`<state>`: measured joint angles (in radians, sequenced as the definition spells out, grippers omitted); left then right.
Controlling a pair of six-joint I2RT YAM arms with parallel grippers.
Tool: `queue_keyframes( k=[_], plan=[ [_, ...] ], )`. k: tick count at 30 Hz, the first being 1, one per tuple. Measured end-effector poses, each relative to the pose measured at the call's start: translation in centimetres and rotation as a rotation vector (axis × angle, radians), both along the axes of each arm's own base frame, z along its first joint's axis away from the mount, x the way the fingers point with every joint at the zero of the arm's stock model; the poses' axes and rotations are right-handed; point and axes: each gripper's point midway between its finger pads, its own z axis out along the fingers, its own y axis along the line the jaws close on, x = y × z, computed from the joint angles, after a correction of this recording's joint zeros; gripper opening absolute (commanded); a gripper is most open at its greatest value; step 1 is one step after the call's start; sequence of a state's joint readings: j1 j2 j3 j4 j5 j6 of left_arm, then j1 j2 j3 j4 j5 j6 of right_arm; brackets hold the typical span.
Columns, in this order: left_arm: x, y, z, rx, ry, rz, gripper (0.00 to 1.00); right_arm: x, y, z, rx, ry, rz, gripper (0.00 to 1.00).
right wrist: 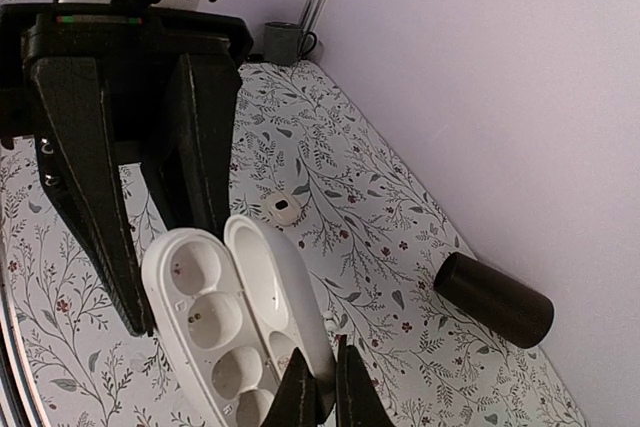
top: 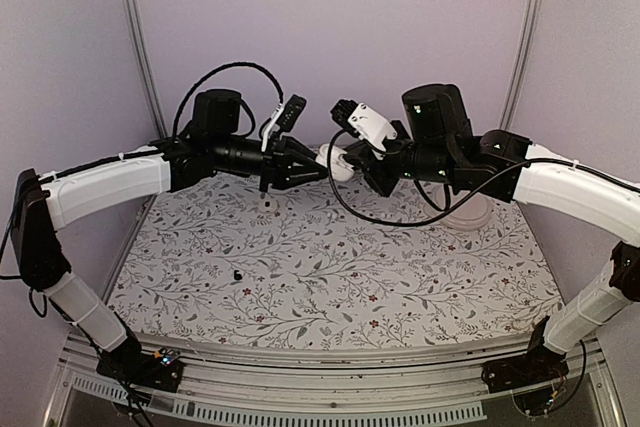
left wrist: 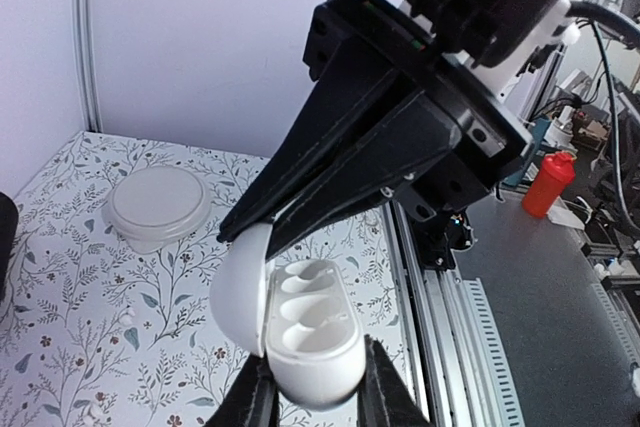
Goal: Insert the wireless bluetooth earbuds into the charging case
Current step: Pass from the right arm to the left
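The charging case is held in the air at the back middle, its lid open. My left gripper is shut on the case's body, whose sockets look empty. My right gripper is shut on the edge of the open lid, beside the body. The two grippers meet tip to tip in the top view, left and right. A tiny white piece, possibly an earbud, lies on the table below the lid. Another tiny white piece lies near the dish.
A white round lump with a dark spot lies on the floral cloth under the left arm. A pale round dish sits at the back right. A tiny black bit lies left of centre. A dark cylinder lies by the back wall.
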<state>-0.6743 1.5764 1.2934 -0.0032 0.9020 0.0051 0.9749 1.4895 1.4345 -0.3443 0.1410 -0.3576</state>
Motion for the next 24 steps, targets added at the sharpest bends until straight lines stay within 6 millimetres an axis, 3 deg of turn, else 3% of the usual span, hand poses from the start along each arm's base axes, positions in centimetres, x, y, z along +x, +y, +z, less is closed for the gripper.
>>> queue_keyframes(
  k=[6, 12, 24],
  plan=[
    [-1.3, 0.3, -0.2, -0.024, -0.059, 0.0, 0.0, -0.1, 0.1, 0.1, 0.052, 0.059, 0.052, 0.33],
    [-2.6, 1.0, 0.2, -0.082, -0.128, -0.003, 0.0, -0.9, 0.4, 0.7, 0.15, 0.152, 0.149, 0.4],
    [-2.3, 1.0, 0.1, -0.144, -0.127, 0.029, 0.0, -2.0, 0.2, 1.2, 0.333, 0.309, 0.264, 0.52]
  ],
)
